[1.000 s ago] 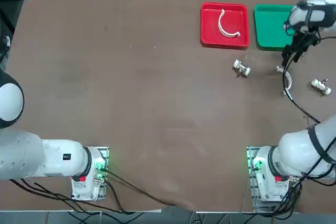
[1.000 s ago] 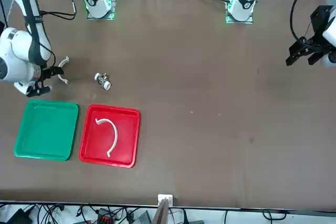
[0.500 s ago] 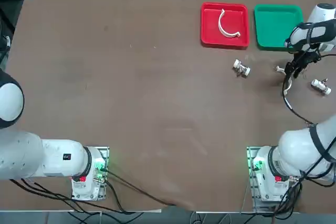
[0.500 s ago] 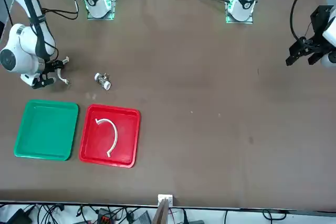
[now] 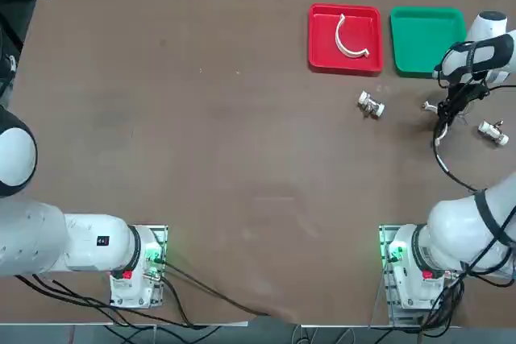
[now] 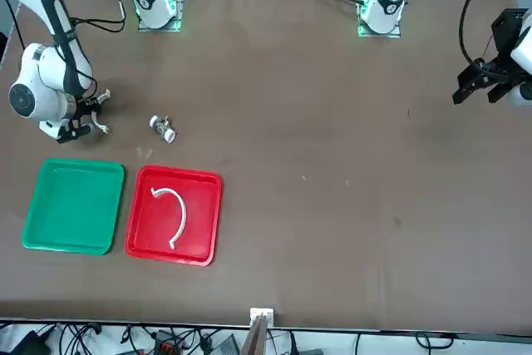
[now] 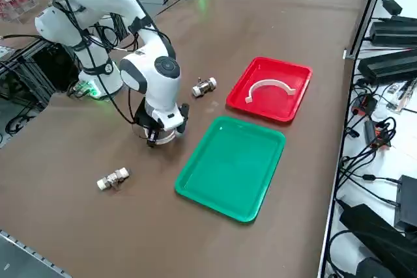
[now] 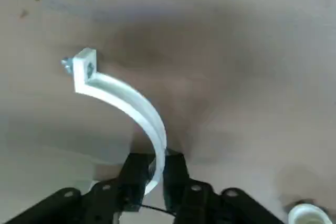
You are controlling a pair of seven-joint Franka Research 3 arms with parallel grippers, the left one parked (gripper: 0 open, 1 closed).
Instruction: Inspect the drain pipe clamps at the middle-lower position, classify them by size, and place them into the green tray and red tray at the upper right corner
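1. Right gripper (image 8: 152,169) is pinched onto the middle of the smaller drain pipe clamp (image 8: 123,103), low over the brown table (image 5: 201,159), just short of the green tray (image 5: 426,38) on the robot's side.
2. The bite is thin: the fingers (image 8: 134,174) catch the arc near its middle, and both ends stick out free. Any swing could pivot the clamp in the grasp or let it slip out.
3. The larger clamp (image 5: 348,38) sits in the red tray (image 5: 322,60), so my read is that this one belongs in the green tray, which is empty.
4. Watch the rim: if the carry goes in low, the trailing tab may snag the raised edge and twist the part loose.
5. Two stubby white-and-metal fittings lie close, one (image 5: 371,104) towards the red tray, one (image 5: 493,131) on the far right. A dropped clamp could land among them.
6. The red tray sits just beside the green one, so an overshoot sideways means a wrong sort.
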